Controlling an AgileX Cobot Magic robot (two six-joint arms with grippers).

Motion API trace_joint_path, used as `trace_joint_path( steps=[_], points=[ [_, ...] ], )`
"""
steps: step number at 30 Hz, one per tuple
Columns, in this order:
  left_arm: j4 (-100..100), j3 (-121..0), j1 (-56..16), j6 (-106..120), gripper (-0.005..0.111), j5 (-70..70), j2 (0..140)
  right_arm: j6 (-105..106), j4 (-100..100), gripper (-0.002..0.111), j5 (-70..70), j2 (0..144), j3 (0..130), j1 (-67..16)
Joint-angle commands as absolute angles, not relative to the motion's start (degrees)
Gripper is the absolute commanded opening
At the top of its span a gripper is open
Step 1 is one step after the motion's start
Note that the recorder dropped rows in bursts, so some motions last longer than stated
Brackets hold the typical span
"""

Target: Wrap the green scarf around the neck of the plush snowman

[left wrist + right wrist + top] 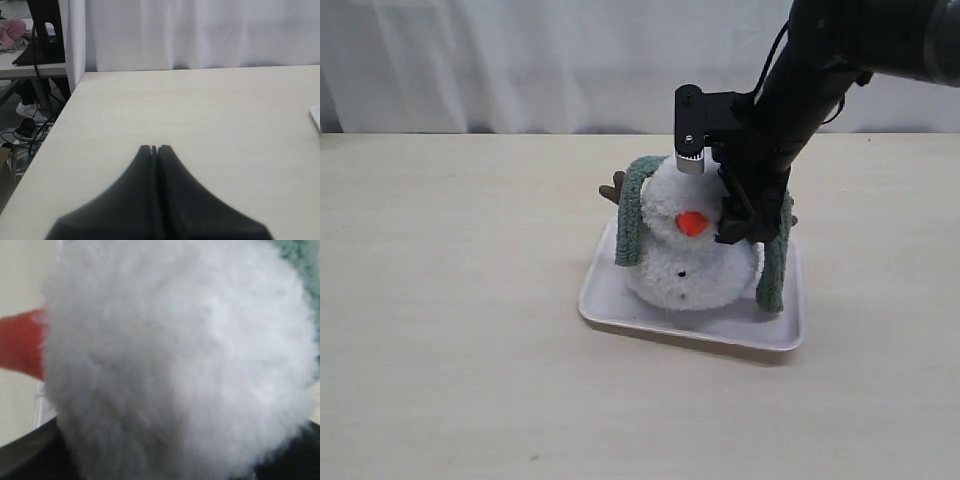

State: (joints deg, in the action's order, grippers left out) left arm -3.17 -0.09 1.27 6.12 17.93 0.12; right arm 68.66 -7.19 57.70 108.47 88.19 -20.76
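One table (440, 380), one white tray (720, 338), one plush snowman (685, 270), one green scarf (630, 220) and one arm (820, 70) are counted in the exterior view. Nearest the camera, bare table top is seen; behind it the tray lies flat on the table. The plush snowman stands upright on the tray, with its single orange nose (692, 223) turned toward the camera. The green scarf is passed behind the head, and its two ends hang down, one on each side of the body, to the tray. One brown twig arm (613, 189) is seen projecting behind the scarf on the left side of the view. The right gripper (735, 225) is placed against the right side of the head, close beside the nose; the arm rises from it to the upper right corner. A white curtain (520, 60) closes the background. In the right wrist view the white head (180, 360) fills nearly the whole picture, with the nose (20, 345) at one edge and a patch of scarf (295, 260) in one corner; dark gripper parts (30, 455) appear at two corners, and the jaws are part open, but whether they are clamped on the plush cannot be told. The left gripper (154, 149) is shown only in the left wrist view: its two fingers (145, 165) are pressed together over bare table, with nothing between them. Only a corner of the tray (316, 117) is seen there. Beyond the table's edge, floor cables (22, 132) and a pink item (12, 30) are visible, which no other view shows.
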Motion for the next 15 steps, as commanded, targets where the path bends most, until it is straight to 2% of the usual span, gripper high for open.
trace_joint_path(
  steps=[1,15],
  points=[
    [-3.0,0.0,1.4,5.7,0.000,17.5,0.0,66.7,-6.4,0.071,59.4,105.8,88.2,-20.8],
    [-3.0,0.0,1.4,5.7,0.000,17.5,0.0,61.7,-6.5,0.071,61.8,106.2,88.2,-20.8]
  ],
)
